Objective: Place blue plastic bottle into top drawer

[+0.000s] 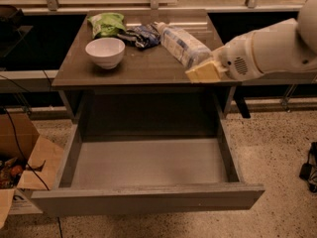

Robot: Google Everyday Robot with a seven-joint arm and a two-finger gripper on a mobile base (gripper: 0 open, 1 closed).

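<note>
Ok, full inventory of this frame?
bottle: 1, clear-whitish with blue-marked label, held in gripper above table, right of centre
bowl: 1, white, table left
green bag: 1, green, table back left
blue bag: 1, dark blue, crinkled, between green bag and bottle
table: 1, dark brown, centre
drawer: 1, grey, pulled open below the table
box: 1, brown cardboard, on floor at left
arm: 1, white, reaching in from right
gripper: 1, yellowish, at bottle's near end over table's front right edge
</note>
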